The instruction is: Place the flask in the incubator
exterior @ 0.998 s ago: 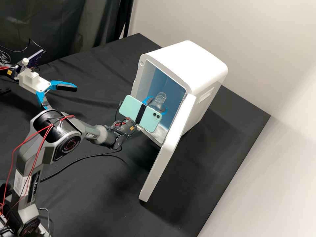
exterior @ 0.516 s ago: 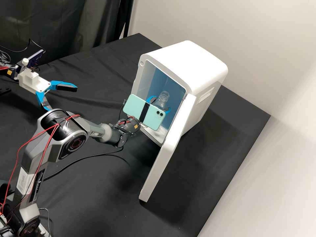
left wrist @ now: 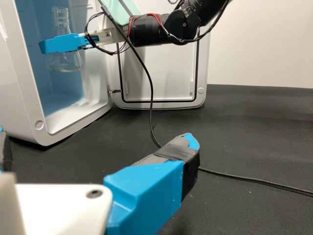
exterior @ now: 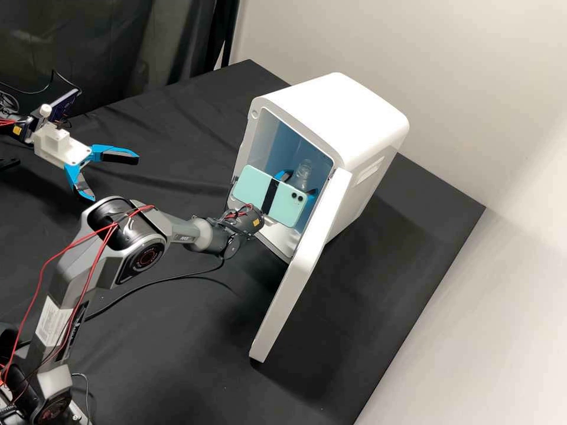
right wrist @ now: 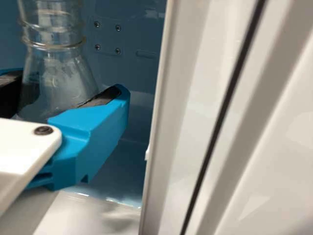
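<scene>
Now — right arm [exterior: 201,236] outstretched into incubator [exterior: 354,118], right jaws clasping flask [right wrist: 54,78] | left jaws spread, raised.

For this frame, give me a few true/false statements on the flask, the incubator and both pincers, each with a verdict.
1. The incubator door is open. True.
2. The flask lies on the bench outside the incubator. False: it is upright inside the incubator, gripped by the right pincer.
3. The left pincer is open and holds nothing. True.
4. The left pincer is inside the incubator. False: it hangs over the bench, well away from the incubator; the right pincer is the one inside.
</scene>
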Controlling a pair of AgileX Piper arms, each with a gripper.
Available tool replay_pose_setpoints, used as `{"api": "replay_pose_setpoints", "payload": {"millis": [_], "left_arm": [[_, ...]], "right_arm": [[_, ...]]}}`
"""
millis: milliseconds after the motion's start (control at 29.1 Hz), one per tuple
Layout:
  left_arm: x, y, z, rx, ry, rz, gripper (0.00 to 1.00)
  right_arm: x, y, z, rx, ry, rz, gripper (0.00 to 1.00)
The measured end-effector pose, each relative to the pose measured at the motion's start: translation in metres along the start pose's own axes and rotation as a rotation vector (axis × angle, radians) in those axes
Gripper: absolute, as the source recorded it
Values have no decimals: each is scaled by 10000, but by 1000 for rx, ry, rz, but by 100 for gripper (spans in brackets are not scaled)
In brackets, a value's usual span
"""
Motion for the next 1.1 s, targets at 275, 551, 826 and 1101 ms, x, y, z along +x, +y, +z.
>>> {"api": "replay_pose_setpoints", "payload": {"millis": [275,551,826,1101], "left_arm": [[0,1,-2,-1,2,1,100],[0,1,-2,-1,2,1,100],[0,1,-2,-1,2,1,100],[-3,3,-11,4,7,2,100]], "right_arm": [[88,62,-33,-3,-8,15,0],[228,76,-16,-18,-21,19,0],[356,63,20,-38,-43,6,0],[481,-7,30,-37,-60,-12,0]]}}
